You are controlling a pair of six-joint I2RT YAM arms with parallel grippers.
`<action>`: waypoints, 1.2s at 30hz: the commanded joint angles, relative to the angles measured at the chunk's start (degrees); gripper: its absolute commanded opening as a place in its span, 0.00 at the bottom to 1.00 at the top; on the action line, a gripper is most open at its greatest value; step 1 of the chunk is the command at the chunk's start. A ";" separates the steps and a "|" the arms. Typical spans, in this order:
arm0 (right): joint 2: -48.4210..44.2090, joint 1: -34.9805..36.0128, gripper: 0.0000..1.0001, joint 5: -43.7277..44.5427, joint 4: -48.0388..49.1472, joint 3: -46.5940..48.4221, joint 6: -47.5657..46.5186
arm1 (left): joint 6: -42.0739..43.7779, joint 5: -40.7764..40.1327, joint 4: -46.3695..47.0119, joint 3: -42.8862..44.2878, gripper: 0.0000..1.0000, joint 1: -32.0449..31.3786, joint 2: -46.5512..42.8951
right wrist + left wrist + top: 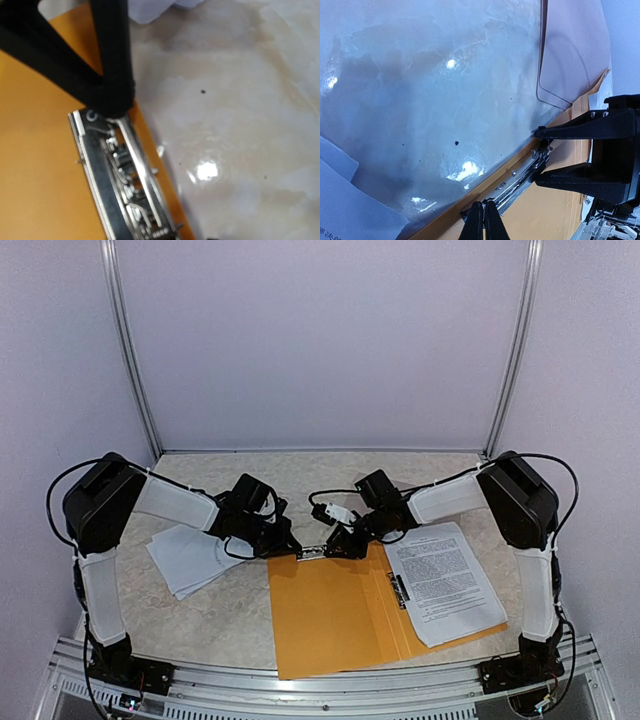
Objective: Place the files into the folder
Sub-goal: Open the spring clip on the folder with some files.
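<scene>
Evidently the clenched left end effector (482, 217) pins the metal clip (120, 175) on the folder (320, 615), the released right end effector (540, 156) straddling it, probably to open it; files (190, 558) wait near the bench (400, 475) left edge

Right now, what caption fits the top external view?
Left gripper and right gripper at the metal clip of the orange folder; printed sheet on its right half, loose sheets beside it.
</scene>
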 commanded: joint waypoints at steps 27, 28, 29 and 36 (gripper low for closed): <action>6.94 0.00 0.00 13.76 -5.14 -0.05 9.36 | -0.55 0.33 -10.62 -3.31 0.00 -6.62 -0.30; 7.02 0.00 0.00 13.86 -5.09 0.00 9.56 | -0.70 0.74 -10.25 -3.31 0.00 -6.69 -0.36; 7.19 0.01 0.00 13.79 -5.13 0.07 9.65 | -0.89 1.19 -9.86 -3.31 0.00 -6.71 -0.49; 7.56 0.00 0.00 14.74 -5.23 0.20 10.03 | -0.91 2.13 -9.84 -2.52 0.00 -6.88 -1.28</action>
